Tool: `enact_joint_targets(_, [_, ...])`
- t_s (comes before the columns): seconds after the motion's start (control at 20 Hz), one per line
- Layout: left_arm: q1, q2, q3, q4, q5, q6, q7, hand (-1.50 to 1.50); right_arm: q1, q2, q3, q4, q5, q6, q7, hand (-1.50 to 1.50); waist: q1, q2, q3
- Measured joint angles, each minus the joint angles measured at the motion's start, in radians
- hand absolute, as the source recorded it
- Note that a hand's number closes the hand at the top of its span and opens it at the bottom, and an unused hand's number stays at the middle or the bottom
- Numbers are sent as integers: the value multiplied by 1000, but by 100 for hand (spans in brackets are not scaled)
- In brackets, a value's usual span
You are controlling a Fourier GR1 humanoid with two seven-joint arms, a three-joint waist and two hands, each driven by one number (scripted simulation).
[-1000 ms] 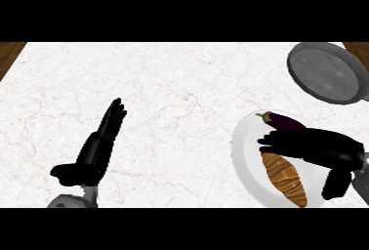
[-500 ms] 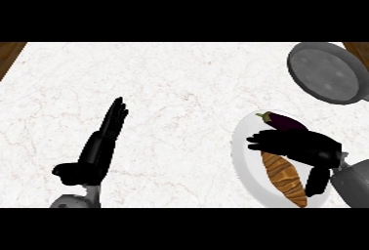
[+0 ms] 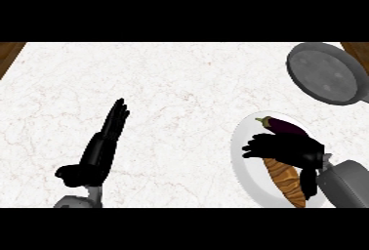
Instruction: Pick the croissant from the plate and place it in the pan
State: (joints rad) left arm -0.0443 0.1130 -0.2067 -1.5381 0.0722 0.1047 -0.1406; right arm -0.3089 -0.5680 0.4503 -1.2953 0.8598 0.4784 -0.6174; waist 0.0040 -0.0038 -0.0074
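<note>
A golden-brown croissant (image 3: 287, 181) lies on the white plate (image 3: 243, 157) at the lower right. My right hand (image 3: 288, 148) is over the croissant's upper end, fingers stretched nearly straight past it and pointing left, thumb hanging beside its right flank. A dark purple eggplant (image 3: 284, 127) lies on the same plate, just above the hand. The grey pan (image 3: 325, 72) sits at the top right, apart from the plate. My left hand (image 3: 99, 149) rests open at the lower left, fingers straight.
The white marble counter (image 3: 173, 97) spreads across the view, with brown wood showing at both upper corners. The pan's rim runs past the right edge of the view.
My right hand has slid left and down across the plate, from beside the eggplant onto the croissant's upper end, and its forearm has come further in. The left hand has stayed still.
</note>
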Motion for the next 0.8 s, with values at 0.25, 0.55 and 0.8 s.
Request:
enact_joint_targets(0.25, [-9,2,16,9,2,-17,3,0,-36,1,34,38,74,-74,-68,150,2,-7,-5])
enact_joint_targets(0.55, [-10,-8,20,-8,-10,-20,26,0,-46,16,17,66,109,-145,-131,150,3,-9,-7])
enact_joint_targets(0.8, [-13,-20,18,-17,-27,-12,37,0,-29,32,-32,66,105,-204,-171,150,0,-7,-7])
